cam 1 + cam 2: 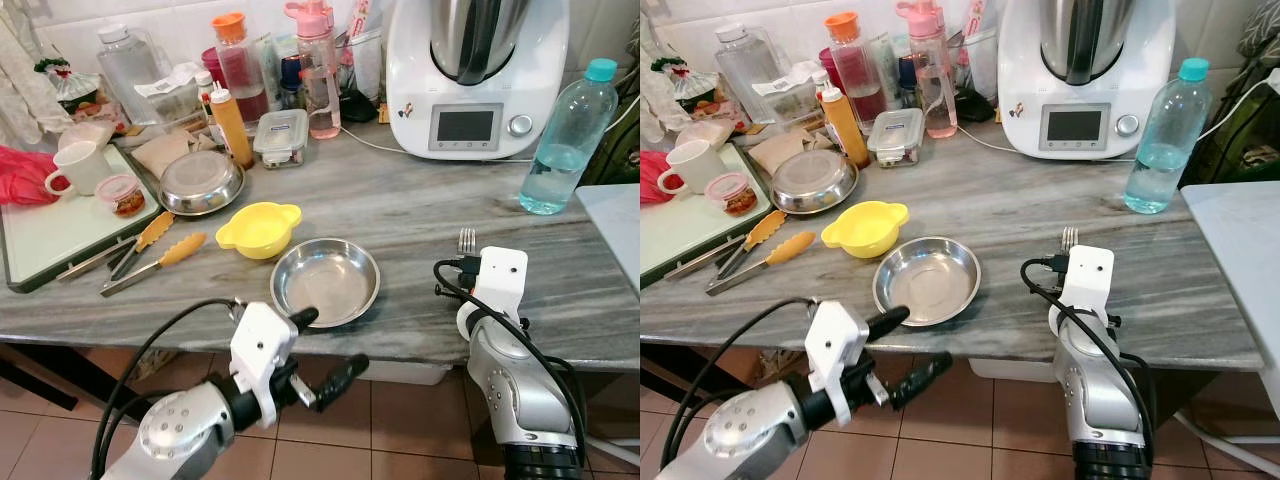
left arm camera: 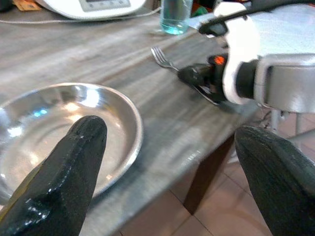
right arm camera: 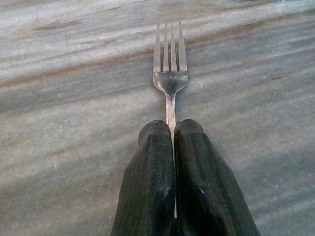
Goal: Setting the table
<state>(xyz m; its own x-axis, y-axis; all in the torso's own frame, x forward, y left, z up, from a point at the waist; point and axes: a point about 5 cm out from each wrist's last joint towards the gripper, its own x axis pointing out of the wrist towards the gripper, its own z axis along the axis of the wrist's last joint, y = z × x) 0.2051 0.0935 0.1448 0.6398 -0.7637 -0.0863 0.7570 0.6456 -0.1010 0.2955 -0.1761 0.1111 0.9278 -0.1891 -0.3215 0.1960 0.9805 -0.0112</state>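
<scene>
The right gripper (image 3: 172, 147) has its jaws clamped on the handle of the silver metal fork (image 3: 170, 69), which lies low over the grey marble counter (image 1: 420, 200), to the right of the shallow round steel plate (image 1: 325, 280), tines pointing away from the robot. The left gripper (image 1: 320, 350) hangs with jaws apart at the near rim of that plate, off the counter edge. The pinch sits near the front of a thin handle, so the fork could twist or skid on release and end up askew beside the plate.
</scene>
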